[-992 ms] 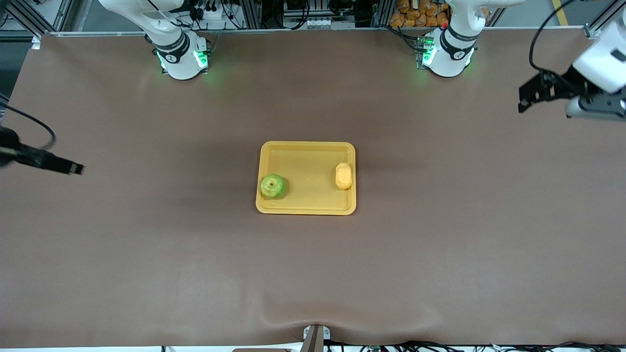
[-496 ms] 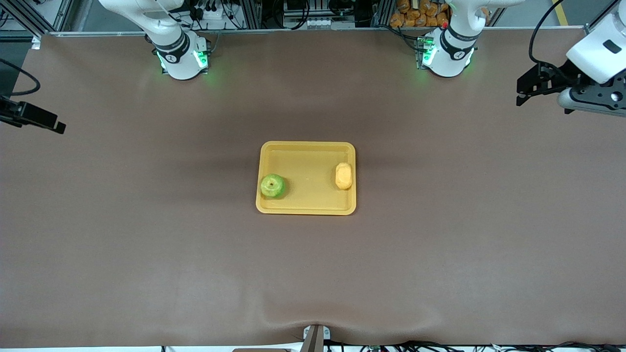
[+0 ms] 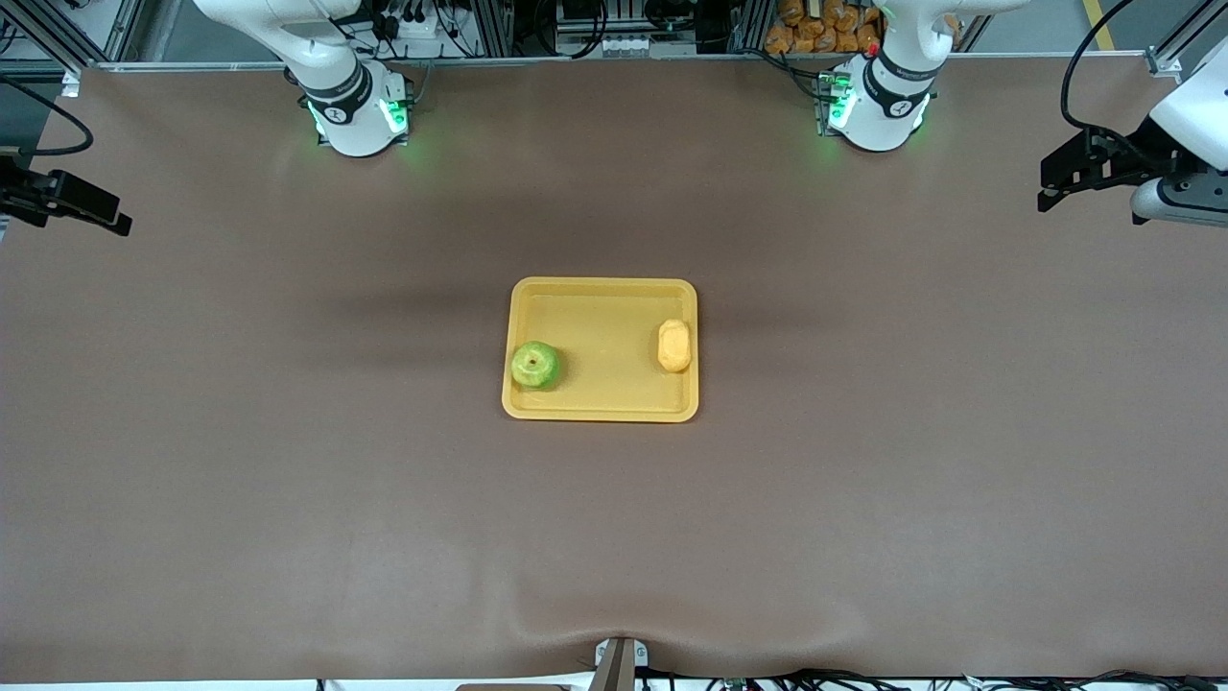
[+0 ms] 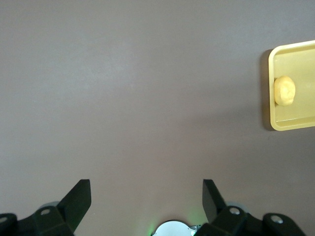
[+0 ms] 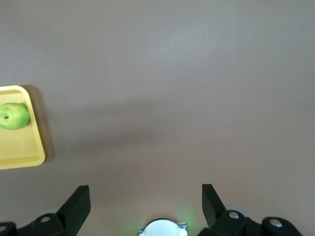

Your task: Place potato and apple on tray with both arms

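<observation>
So both pieces are sitting in the yellow-orange tray [image 3: 600, 293], which is roughly mid-tabletop [image 3: 288, 499]. The green apple [image 3: 534, 365] is right up against the rim at the right arm's end of the tray, and the lumpy yellow potato [image 3: 674, 345] is tucked by the rim at the left arm's end, well apart from the apple.

Neither arm is near the tray. The left end effector [image 4: 146, 196] hangs over bare tabletop out at the left arm's end, fingers spread wide with nothing between them. The right end effector [image 5: 146, 199] is the same deal over the right arm's end, fingers apart and empty. In the front view the right one is mostly cut off at the edge, so the wrist view is what I'm going by.
</observation>
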You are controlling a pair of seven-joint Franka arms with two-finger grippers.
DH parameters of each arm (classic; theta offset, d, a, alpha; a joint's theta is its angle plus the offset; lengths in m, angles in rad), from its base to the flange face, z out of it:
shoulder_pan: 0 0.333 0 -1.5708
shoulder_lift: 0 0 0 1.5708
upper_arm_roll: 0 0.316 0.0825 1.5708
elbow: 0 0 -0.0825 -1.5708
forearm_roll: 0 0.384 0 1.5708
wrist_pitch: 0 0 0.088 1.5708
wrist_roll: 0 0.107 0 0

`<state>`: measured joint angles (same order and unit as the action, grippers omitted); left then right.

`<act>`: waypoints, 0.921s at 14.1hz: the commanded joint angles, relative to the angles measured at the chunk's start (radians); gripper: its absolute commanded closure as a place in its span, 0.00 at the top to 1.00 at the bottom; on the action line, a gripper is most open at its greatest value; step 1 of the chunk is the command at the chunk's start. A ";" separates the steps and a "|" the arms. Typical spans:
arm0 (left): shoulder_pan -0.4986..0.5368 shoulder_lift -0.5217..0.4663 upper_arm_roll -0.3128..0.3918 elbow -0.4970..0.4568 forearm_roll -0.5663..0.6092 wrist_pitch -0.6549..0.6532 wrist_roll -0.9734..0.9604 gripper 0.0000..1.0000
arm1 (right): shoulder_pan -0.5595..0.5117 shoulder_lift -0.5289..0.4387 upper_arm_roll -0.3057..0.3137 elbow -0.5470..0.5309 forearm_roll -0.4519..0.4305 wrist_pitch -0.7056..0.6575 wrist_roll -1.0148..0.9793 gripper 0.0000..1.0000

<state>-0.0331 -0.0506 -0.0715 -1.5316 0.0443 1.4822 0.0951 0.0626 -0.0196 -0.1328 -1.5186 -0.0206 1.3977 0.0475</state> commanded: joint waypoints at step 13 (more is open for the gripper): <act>-0.001 0.012 0.035 0.007 -0.044 -0.008 -0.072 1.00 | -0.001 -0.017 0.002 0.044 0.054 0.001 -0.029 1.00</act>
<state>-0.0320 -0.0312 -0.0415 -1.5302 0.0169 1.4842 0.0371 0.0636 -0.0213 -0.1276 -1.4740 -0.0054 1.4044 0.0289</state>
